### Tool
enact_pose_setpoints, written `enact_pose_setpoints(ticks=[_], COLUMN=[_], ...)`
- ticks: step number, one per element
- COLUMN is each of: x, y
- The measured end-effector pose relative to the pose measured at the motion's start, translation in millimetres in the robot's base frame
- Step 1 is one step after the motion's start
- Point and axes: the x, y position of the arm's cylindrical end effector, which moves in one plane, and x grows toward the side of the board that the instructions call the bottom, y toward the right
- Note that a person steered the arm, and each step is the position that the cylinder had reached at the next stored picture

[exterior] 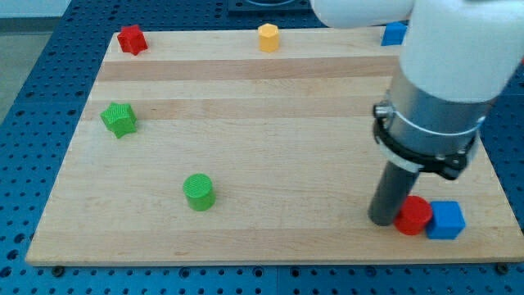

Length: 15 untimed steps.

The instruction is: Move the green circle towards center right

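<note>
Wooden bench (270,156). Seven blocks: two green, star (119,119) far left, green circle (198,192) near left; two red (131,39) (413,215); two blue (446,220) (395,34); one orange (268,38). My tip (382,220) touching near-right red. No jaws fitted.

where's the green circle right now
The green circle sits in the board's lower left, below and right of the green star, far left of my tip.

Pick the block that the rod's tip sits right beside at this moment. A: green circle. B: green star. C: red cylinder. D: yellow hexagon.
C: my tip stands at the view's bottom right, right against the red cylinder, which touches the blue cube; the green circle lies far off to the view's left.
</note>
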Motion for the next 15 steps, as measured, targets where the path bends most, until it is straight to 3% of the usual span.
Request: enact_pose_setpoints(ticks=[1, 2, 4, 5, 6, 10, 13, 15], x=[0, 9, 15, -43, -85, -28, -27, -35], y=[0, -72, -280, -313, -291, -269, -95, -15])
